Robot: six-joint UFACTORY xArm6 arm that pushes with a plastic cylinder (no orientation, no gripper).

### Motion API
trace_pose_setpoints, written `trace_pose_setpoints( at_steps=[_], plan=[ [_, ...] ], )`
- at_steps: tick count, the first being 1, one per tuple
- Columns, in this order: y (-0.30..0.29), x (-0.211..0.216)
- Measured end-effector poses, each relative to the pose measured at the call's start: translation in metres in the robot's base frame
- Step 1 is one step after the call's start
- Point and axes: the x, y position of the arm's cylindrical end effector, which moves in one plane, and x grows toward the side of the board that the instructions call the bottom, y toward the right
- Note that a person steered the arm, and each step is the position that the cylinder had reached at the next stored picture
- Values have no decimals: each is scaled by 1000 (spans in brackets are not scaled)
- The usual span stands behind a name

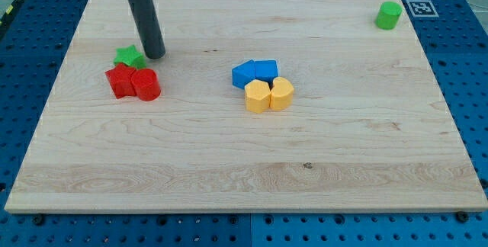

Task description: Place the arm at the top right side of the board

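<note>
Near the table's [229, 163] top left corner, my tip [154, 55] touches the green star block [130, 55], far from the top right corner where the green cylinder [388, 15] could get knocked; no jaws exist.

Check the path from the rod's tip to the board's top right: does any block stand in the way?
Nothing blocks the way until the end: from my tip the upper board holds no block, but the green block already sits in the top right corner.
</note>
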Motion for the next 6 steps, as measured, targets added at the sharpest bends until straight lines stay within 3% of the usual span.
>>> trace_pose_setpoints(
  at_steps=[2,3,6],
  plan=[
    [-26,-3],
    [32,-37],
    [318,-178]
  ],
)
